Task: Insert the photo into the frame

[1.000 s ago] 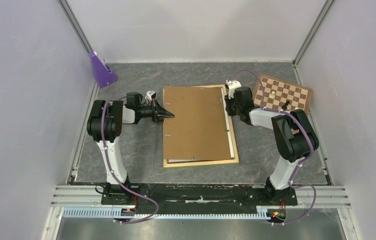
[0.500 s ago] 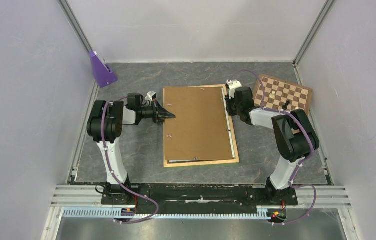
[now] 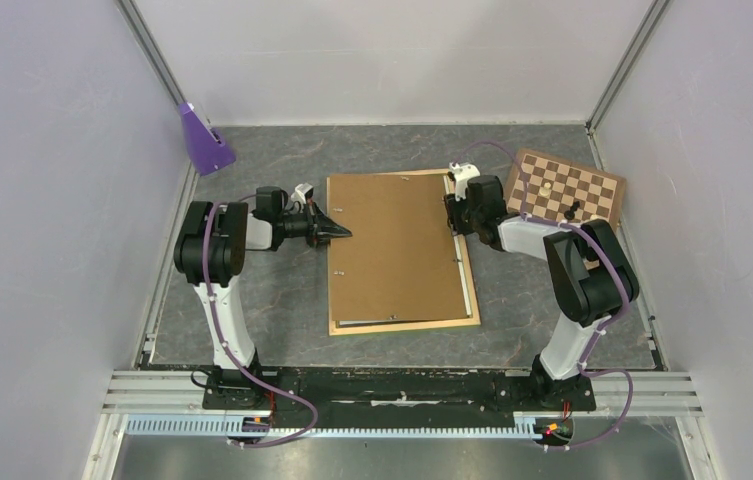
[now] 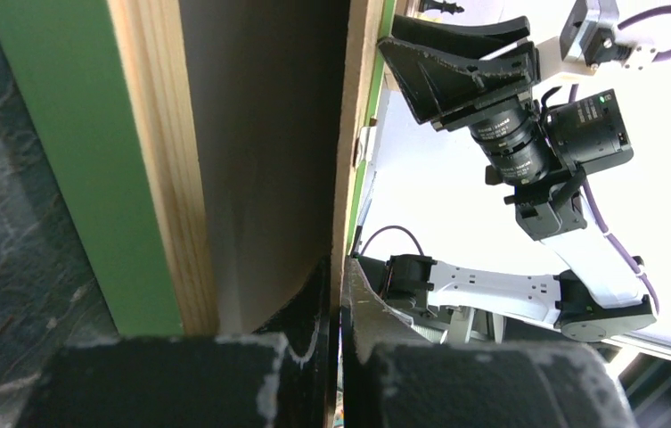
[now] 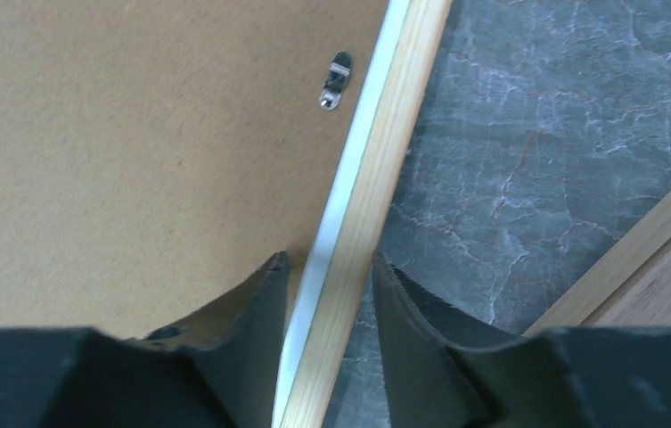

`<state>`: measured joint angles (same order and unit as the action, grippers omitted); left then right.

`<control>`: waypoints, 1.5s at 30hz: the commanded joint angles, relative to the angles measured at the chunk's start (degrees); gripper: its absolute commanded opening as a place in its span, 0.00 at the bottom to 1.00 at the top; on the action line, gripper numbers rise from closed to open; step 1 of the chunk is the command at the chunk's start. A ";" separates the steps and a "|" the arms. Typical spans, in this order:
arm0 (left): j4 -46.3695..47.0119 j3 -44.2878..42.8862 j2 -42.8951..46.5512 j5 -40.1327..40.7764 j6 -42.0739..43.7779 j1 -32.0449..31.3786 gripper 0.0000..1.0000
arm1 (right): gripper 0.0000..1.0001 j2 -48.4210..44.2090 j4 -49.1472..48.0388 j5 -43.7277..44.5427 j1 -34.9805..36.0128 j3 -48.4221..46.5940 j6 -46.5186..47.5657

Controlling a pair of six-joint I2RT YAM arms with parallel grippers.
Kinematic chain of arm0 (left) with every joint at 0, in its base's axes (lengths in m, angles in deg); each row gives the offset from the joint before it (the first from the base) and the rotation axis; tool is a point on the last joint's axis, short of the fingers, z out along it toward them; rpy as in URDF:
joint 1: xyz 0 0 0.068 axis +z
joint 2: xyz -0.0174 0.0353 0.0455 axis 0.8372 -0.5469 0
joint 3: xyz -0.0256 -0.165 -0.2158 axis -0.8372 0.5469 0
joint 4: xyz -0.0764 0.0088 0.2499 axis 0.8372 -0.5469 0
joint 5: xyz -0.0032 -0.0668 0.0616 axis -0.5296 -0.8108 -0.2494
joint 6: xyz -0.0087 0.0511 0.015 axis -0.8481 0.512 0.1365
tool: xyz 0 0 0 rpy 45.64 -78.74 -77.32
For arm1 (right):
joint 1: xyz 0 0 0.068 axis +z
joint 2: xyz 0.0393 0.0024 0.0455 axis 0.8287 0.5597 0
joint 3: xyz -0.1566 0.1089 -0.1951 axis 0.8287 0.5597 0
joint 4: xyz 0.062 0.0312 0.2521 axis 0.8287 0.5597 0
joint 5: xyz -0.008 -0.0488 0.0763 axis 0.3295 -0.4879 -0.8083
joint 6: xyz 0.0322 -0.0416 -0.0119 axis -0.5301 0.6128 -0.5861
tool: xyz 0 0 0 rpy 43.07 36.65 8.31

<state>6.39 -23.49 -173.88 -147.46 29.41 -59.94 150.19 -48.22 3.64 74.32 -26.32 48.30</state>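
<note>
From above, the frame (image 3: 404, 325) lies flat in the middle of the grey marbled surface (image 3: 252, 300), pale wood back upward. The brown panel (image 3: 392, 250) lies on top of it, slightly askew, leaving only the near rail and the right rail in sight. The left claw (image 3: 340, 232) reaches in low from the side, its tips at the panel's left edge, nearer the far end. The right claw (image 3: 452, 213) hangs over the right rail close to the far corner. A chessboard (image 3: 564, 188) lies tilted just beyond the right arm, and a purple block (image 3: 202, 140) stands in the far left corner.

The left wrist camera looks across the frame turned on its side: a green face, a band of pale wood, then brown in deep shadow. The left claw is clenched, its fingers pressed together with only a hairline between them, right where a thin pale edge comes down to meet them. It may be nipping that edge, but the view is too cramped to say. Beyond, the right claw and its lens show against the white wall.

The right wrist camera looks down at a slant. The right claw is released, its fingers standing apart astride the right rail, one over the panel and the other over bare surface outside the rail. The photo (image 5: 339, 178) shows only as a white strip between the panel's edge and the rail, inside the frame and under the panel. A small metal clip (image 5: 336, 80) sits on the panel beside that strip.
</note>
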 commanded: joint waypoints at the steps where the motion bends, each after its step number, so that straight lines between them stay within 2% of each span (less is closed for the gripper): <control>1: -4.87 -0.92 1.75 9.96 -0.02 -0.26 0.02 | 0.46 -4.11 2.72 -0.76 0.89 -0.65 3.24; 5: -6.03 -1.24 2.19 10.27 0.93 -0.29 0.02 | 0.49 -7.05 4.13 0.26 0.99 0.85 6.80; 15: -7.80 -1.89 2.27 10.22 2.47 -0.32 0.02 | 0.45 -11.50 5.32 2.73 1.66 8.32 12.60; 26: -8.99 -2.07 2.30 10.58 3.61 -0.25 0.02 | 0.42 -11.02 6.17 2.45 3.27 11.19 13.03; 41: -9.43 -1.63 2.71 12.58 3.75 -0.21 0.02 | 0.38 -15.13 9.75 2.07 3.96 14.97 13.12; 45: -9.60 -1.54 2.55 13.09 3.81 -0.09 0.03 | 0.37 -15.17 10.67 -0.66 4.06 14.95 12.93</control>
<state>0.31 -24.76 -172.24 -145.31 32.01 -60.31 135.91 -42.19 4.27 78.25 -12.75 60.61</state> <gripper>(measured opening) 0.051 0.373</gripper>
